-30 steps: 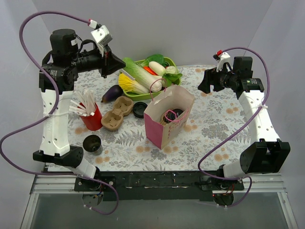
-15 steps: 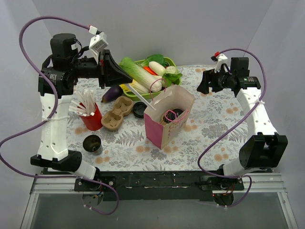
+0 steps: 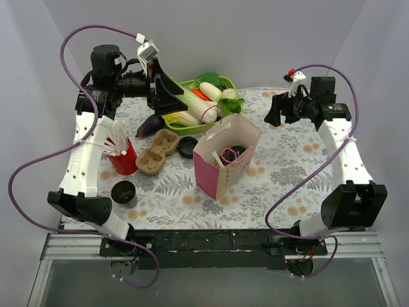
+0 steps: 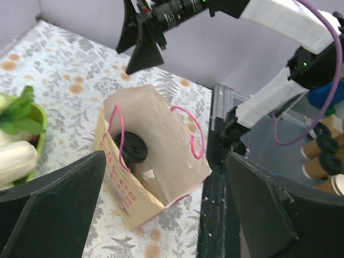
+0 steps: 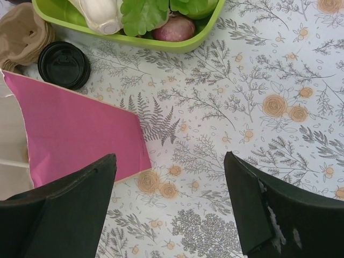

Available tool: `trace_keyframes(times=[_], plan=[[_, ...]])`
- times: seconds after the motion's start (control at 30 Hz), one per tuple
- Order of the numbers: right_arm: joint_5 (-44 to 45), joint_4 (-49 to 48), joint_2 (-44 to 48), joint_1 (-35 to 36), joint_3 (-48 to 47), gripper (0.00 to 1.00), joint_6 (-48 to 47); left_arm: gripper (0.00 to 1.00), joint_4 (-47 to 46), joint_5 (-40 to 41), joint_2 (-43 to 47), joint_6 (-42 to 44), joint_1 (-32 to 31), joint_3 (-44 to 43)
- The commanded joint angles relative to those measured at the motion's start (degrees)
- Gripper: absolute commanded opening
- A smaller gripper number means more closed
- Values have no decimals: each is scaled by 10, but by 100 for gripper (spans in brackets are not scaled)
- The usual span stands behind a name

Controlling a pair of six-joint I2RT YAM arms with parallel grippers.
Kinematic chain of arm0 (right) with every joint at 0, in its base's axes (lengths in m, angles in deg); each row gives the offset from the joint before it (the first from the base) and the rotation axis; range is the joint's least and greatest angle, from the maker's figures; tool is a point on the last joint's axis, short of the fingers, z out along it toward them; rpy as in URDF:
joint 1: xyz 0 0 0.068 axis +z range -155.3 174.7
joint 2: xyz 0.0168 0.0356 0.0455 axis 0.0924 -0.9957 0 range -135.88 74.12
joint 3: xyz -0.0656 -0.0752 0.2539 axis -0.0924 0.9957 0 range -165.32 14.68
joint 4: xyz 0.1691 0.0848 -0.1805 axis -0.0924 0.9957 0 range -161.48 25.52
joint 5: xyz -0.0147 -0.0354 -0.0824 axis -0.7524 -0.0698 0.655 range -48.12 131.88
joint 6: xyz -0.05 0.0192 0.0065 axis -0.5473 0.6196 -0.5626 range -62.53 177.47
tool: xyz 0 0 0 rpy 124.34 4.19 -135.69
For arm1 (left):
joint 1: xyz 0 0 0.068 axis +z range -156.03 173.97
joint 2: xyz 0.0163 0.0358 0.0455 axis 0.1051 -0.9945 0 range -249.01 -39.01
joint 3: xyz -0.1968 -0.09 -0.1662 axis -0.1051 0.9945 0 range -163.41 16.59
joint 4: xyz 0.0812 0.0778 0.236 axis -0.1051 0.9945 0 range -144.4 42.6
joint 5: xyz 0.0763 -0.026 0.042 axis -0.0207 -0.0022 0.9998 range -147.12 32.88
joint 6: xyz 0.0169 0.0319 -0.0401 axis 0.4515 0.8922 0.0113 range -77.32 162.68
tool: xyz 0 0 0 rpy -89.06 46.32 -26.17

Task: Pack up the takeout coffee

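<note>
The takeout coffee (image 3: 237,152), a dark cup with a black lid (image 4: 132,148), stands inside the open paper bag (image 3: 217,173), which is pink outside with pink cord handles. A thin white straw (image 3: 219,160) leans in the bag beside it. My left gripper (image 3: 174,97) hangs open over the left end of the green tray, behind and left of the bag. In the left wrist view its fingers (image 4: 54,207) stand wide apart with nothing between them, and the bag (image 4: 161,161) lies below. My right gripper (image 3: 274,109) is open and empty, right of the bag's pink side (image 5: 75,134).
A lidless dark cup (image 3: 123,192) stands front left. A loose black lid (image 3: 186,148) (image 5: 63,64) lies by the brown carrier (image 3: 158,151). The red cup of straws (image 3: 123,157), an eggplant (image 3: 150,125) and the green vegetable tray (image 3: 225,82) (image 5: 129,42) crowd the back left.
My left arm has swung right, over the tray's left end, and its jaws have gone from shut to wide open. The white straw seen at its tips is gone from there. The right arm barely moved.
</note>
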Motion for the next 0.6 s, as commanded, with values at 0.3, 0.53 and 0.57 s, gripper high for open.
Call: trace_keyframes(times=[0.3, 0.53, 0.57], plan=[[252, 61, -31, 0, -208, 97, 71, 98, -162, 576, 61, 27, 26, 4], [255, 27, -53, 0, -317, 97, 84, 98, -200, 674, 47, 47, 76, 32], [252, 20, -49, 0, -317, 98, 85, 98, -200, 670, 46, 42, 76, 38]])
